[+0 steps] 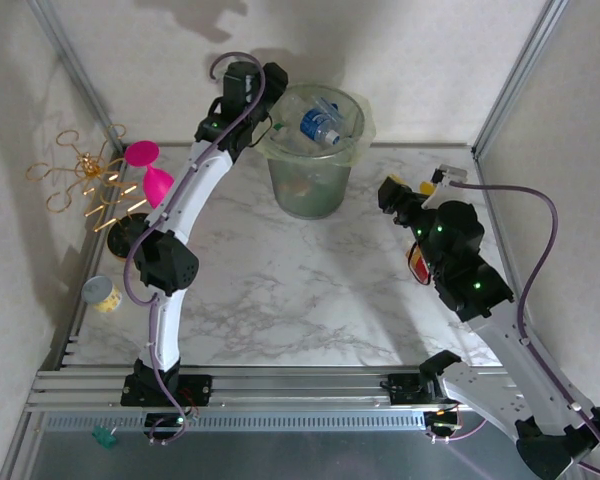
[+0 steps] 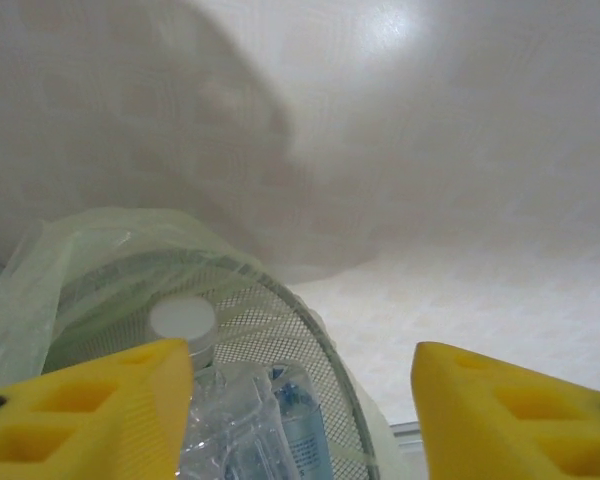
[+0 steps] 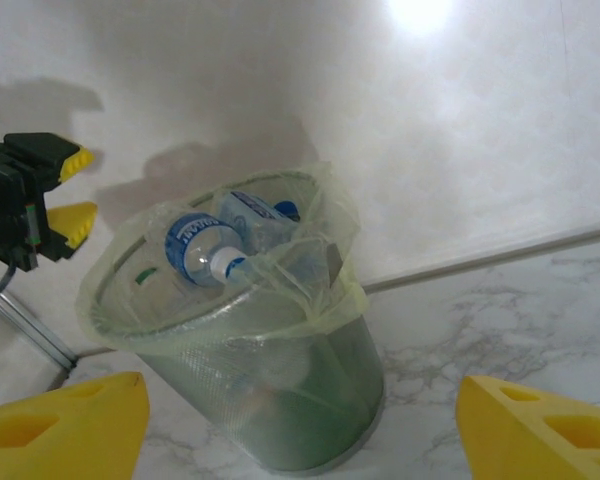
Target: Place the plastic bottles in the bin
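The left tool (image 2: 302, 395) is hovering open and empty at the left rim of the bin (image 1: 310, 185), far-centre on the table (image 1: 310, 290), with plastic bottles (image 1: 320, 125) lying inside, while the right tool (image 3: 302, 400) is gaping wide, holding nothing.

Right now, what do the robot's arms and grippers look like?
The left arm and right arm have white links, black joints with small green lights and a looping purple cable. The left gripper and right gripper have black bodies and blocky yellow fingers.

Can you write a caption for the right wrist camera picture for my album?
A pale-green bin heaped with plastic bottles, the left gripper open beside its rim.
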Controlling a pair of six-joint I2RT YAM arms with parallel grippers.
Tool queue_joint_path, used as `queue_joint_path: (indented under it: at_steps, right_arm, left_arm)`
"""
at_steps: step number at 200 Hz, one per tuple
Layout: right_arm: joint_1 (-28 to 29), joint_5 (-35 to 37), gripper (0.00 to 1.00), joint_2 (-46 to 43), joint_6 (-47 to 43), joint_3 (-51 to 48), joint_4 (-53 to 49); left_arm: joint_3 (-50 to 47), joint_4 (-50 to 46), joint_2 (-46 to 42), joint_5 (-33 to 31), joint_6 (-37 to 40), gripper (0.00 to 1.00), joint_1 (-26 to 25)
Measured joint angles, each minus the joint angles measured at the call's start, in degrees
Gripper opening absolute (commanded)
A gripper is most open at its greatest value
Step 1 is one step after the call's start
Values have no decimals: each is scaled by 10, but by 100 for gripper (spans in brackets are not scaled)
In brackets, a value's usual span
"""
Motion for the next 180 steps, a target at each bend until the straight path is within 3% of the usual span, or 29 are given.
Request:
queue_joint_path:
  at_steps: [59,87,130,180]
  right_arm:
    - [-47,-2,82,81,42,22,-73]
    - [-82,-2,96,126,50,28,-115]
    - [-97,-12,98,241,47,31,-162]
    - [-164,-33,98,283,35,14,-170]
  left_arm:
    - [-1,-18,-1,38,48,53,-34]
    - [-68,-24,-44,15,74,55,-53]
    - [-287,-13,-268,-39,93,66,-73]
    - [-543,94,-572,-17,126,74,-78]
